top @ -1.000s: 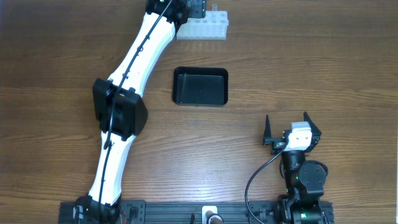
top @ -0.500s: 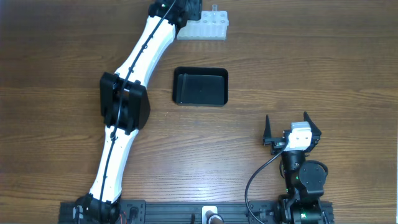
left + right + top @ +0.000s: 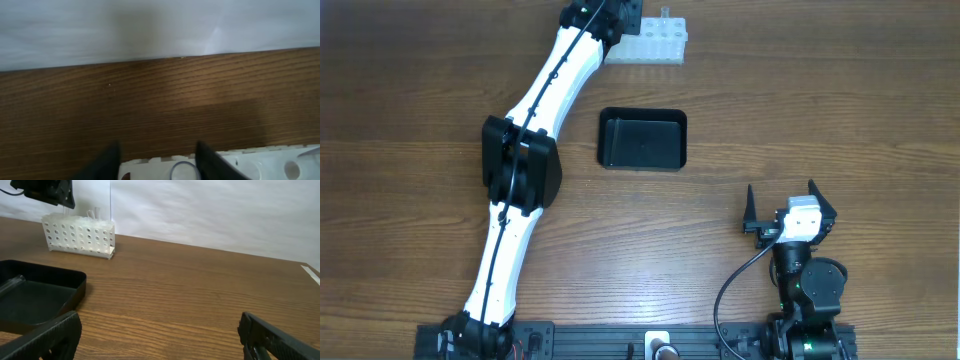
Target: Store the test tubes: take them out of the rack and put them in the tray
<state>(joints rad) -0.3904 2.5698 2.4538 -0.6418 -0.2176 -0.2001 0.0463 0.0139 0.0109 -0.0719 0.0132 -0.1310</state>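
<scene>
1. The left gripper is hanging over the far-left end of the white rack, at the table's back edge.
2. Its fingers are standing apart with one test tube's round mouth showing between them. They seem to be gripping nothing, though contact with the tube is hard to judge from this close.
3. A few more tubes are standing upright in the rack's right end.
4. The black tray is sitting just in front of the rack, apart from it, and one clear tube is lying inside.
5. The right gripper is resting near its base, well apart from the tray, its fingers spreading wide and holding nothing.
</scene>
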